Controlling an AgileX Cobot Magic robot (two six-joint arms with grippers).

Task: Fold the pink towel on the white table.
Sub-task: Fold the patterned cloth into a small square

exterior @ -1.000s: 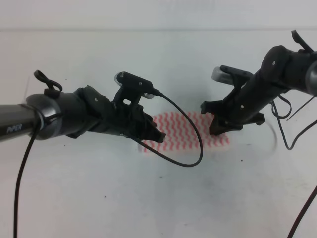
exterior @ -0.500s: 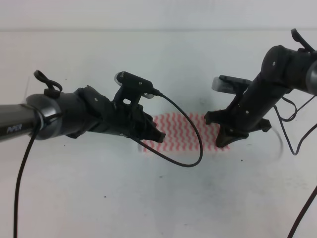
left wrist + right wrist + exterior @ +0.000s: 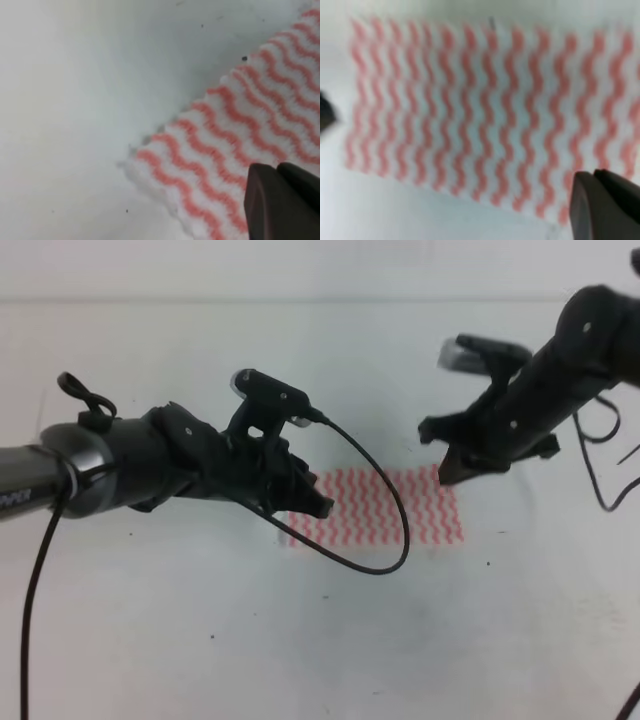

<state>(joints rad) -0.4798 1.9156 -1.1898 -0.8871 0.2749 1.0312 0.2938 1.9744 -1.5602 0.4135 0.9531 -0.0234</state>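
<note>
The white table [image 3: 200, 640] fills nearly the whole scene, plain apart from a few dark specks. Lying flat on it, a little right of the middle, is the pink towel [image 3: 375, 508], a rectangle of wavy pink and white stripes; its left end is hidden from above by the left arm.

The left arm reaches in low from the left side, and its left gripper [image 3: 312, 502] sits over the towel's left edge. From its wrist camera, a near corner of the towel shows slightly fuzzy against the table, and two dark fingertips [image 3: 280, 200] lie pressed side by side with only a thin seam between them, nothing caught in them.

The right arm comes down from the upper right; its right gripper [image 3: 455, 468] hangs just above the towel's far right corner, apart from the cloth. Its jaws likewise look closed together in the blurred wrist view, gripping nothing.
</note>
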